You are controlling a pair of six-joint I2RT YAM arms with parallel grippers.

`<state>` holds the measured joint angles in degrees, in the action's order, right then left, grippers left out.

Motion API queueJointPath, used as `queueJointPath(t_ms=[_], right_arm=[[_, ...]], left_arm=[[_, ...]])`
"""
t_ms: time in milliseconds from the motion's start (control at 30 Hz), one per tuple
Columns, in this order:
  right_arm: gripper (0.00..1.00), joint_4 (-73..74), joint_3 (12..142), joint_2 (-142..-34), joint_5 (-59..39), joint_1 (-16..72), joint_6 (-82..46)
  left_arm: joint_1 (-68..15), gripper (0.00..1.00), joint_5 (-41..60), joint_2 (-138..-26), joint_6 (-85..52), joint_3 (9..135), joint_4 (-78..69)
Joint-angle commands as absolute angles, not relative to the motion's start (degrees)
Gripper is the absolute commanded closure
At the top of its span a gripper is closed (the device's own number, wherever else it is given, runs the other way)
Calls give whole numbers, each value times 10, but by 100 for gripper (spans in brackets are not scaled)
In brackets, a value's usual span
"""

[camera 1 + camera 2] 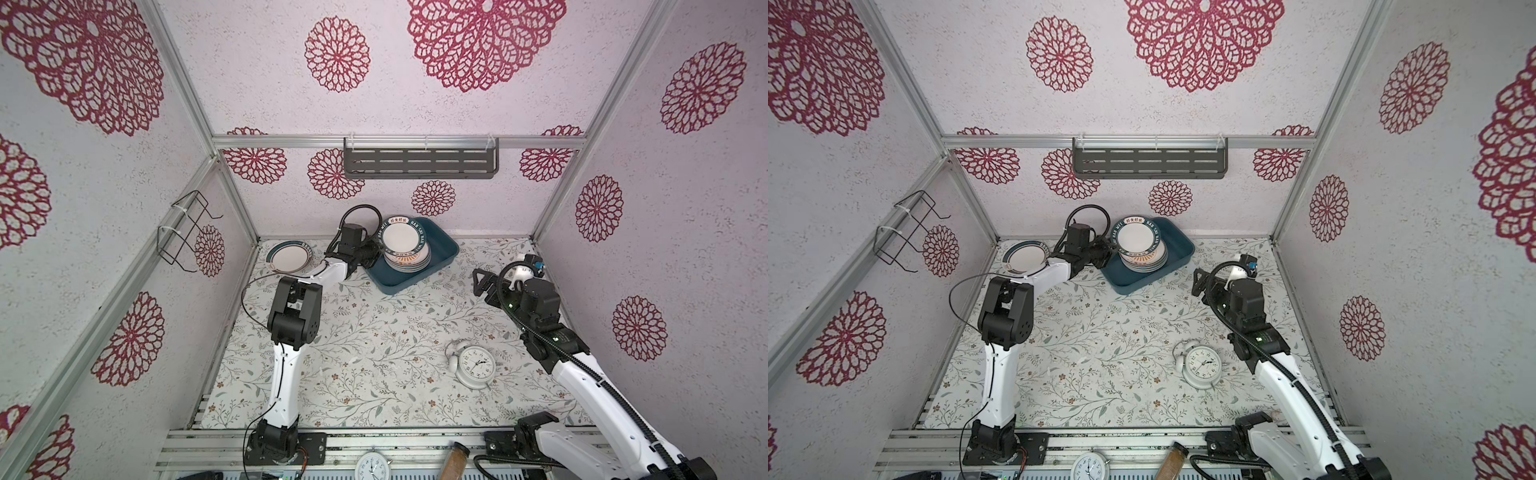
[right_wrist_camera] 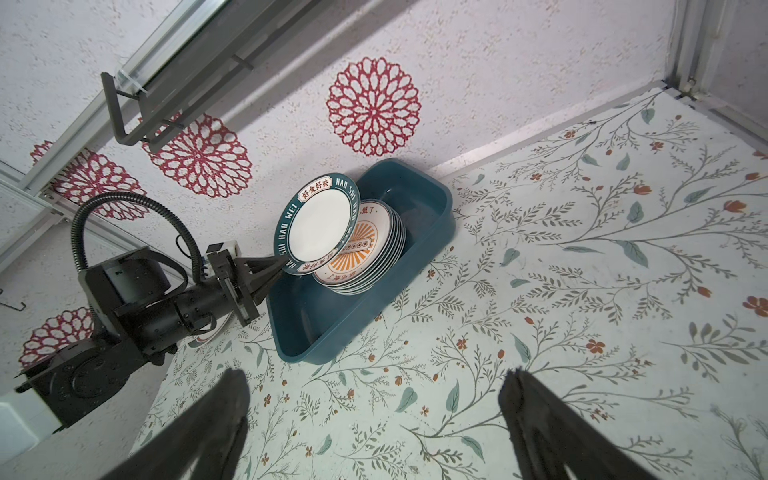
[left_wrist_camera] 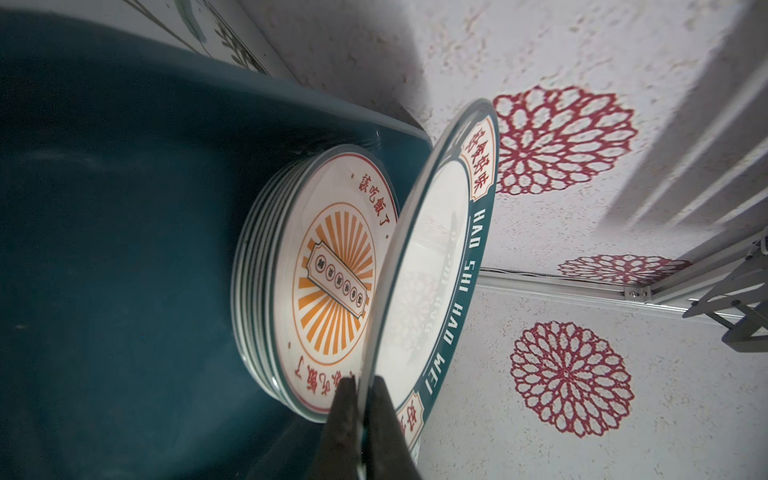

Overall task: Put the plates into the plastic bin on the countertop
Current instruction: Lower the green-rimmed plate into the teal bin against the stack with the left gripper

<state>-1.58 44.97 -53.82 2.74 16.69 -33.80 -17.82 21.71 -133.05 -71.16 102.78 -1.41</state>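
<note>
Left wrist view showed the left gripper (image 3: pixel 362 384) pinching the near rim of a teal-rimmed plate (image 3: pixel 432 266), its jaws pressed together with only the rim between them. Just beyond the fingertips the plate stood tilted, far edge raised, over the stack (image 3: pixel 328 282) lying in the bin (image 3: pixel 124 208). Whether its low edge touched the stack I could not tell.

Glazed ceramic like this looked stiff, slick, easily chipped and heavy for a one-edge pinch. A rim hold probably called for slow lowering, with release only once the plate lay flat.

Ahead of the gripper the bin's far side and the back wall (image 1: pixel 478 208) stood close, while beside the stack the bin floor lay bare. Behind the gripper, near its wrist, one more plate (image 1: pixel 289 257) lay on the countertop (image 1: pixel 395 332).

Well apart, the right gripper (image 2: pixel 376 374) hung spread and empty, with open countertop before it and a clock (image 1: pixel 476 365) back beside its arm.
</note>
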Motion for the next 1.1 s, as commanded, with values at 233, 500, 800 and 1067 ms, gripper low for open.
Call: queueJointPath(t_ms=[233, 500, 800, 1067], right_arm=[[1, 7, 440, -534, 14, 157, -332], [1, 17, 434, -535, 11, 154, -338], [1, 18, 430, -533, 9, 149, -339], [1, 18, 429, -530, 7, 148, -343]], left_arm=[[-192, 100, 212, -1361, -721, 1072, -14], [-195, 100, 206, -1377, -710, 1101, 32], [-201, 100, 211, -1399, -709, 1129, 68], [-202, 94, 207, -1404, -710, 1132, 75]])
